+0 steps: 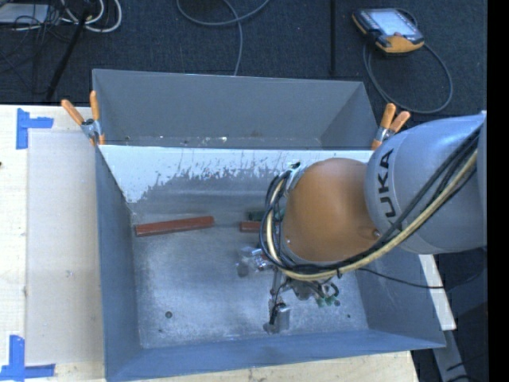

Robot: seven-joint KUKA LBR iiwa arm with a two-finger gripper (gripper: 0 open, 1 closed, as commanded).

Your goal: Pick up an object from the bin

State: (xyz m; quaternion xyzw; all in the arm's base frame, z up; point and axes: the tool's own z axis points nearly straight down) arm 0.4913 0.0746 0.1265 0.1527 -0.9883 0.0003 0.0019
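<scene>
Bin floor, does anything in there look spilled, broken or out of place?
Nothing stands out. A brown stick lies flat near the back wall, a small metal piece sits loose mid-floor near the end effector, and the bin shows only pale scuff streaks on its back slope, which look like ordinary wear.

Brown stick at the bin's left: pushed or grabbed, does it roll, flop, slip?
The brown stick looks straight and flat-sided, so probably stiff and unlikely to roll. It lies flat on the bin floor; a push would likely slide or pivot it. Long and thin: an off-centre grasp may tilt it.
</scene>
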